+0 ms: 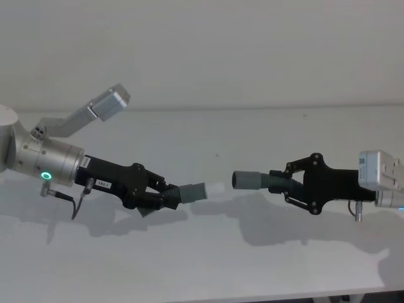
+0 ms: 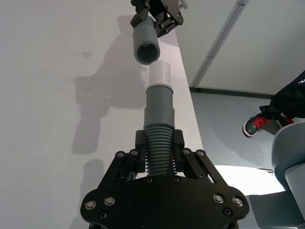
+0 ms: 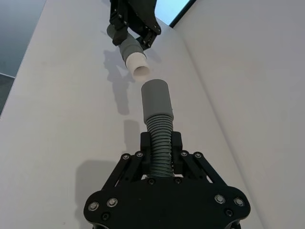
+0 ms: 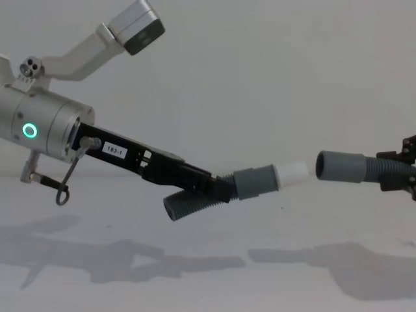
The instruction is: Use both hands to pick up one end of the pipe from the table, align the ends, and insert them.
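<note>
We hold both hose pieces clear above the white surface [image 1: 208, 265]. Our left pincer [image 1: 165, 197] is clamped on the ribbed part of the plug piece [image 4: 257, 182], its white tip [image 4: 292, 173] pointing at the socket piece [image 1: 252, 180], which our right pincer [image 1: 291, 185] grips the same way. The two ends face each other, near but apart — the plug's axis tilts slightly upward, so it looks to need levelling before we push in.
</note>
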